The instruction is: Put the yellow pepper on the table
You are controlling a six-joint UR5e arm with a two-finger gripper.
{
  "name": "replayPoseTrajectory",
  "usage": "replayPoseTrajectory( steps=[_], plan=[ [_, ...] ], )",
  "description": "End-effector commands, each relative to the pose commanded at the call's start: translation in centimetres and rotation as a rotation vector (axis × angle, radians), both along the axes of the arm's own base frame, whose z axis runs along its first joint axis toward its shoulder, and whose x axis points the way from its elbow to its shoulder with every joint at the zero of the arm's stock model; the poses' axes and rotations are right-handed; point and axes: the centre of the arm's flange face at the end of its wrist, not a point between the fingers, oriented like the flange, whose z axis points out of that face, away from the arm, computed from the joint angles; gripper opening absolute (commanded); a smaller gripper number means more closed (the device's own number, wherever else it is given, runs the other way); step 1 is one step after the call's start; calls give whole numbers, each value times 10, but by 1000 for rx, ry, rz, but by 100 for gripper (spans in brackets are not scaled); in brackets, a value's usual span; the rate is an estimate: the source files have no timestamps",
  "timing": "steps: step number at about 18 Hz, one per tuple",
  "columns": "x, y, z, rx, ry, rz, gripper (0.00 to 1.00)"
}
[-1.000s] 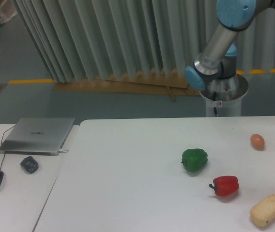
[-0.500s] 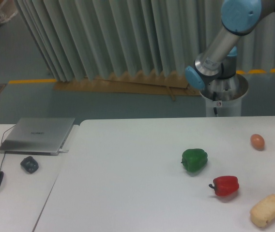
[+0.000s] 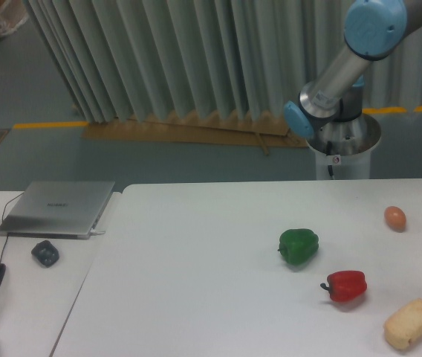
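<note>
A: What is on the big white table (image 3: 196,282)?

B: A green pepper (image 3: 299,246), a red pepper (image 3: 345,285) just beside it, a beige bread block (image 3: 410,323) by the right edge, and a brown egg (image 3: 395,218) farther back.

A: Where is the yellow pepper?

B: I can't see it anywhere.

A: And the gripper?

B: Only the arm (image 3: 348,63) shows, up at the top right. The gripper is out of the picture.

The silver metal tube-shaped robot arm (image 3: 339,68) carries light blue round plastic joint caps (image 3: 375,26) and rises from a shiny steel cylindrical base (image 3: 342,149) bearing a small red-and-white sticker (image 3: 335,159).
</note>
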Motion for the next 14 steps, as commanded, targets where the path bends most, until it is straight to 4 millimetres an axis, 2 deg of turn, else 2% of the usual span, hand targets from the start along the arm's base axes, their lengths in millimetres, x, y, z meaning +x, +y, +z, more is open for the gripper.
replayPoseTrajectory(
  steps=[9, 14],
  plan=[
    [5, 9, -13, -11, -10, -5, 100],
    [5, 10, -15, -12, -11, -7, 100]
  ],
)
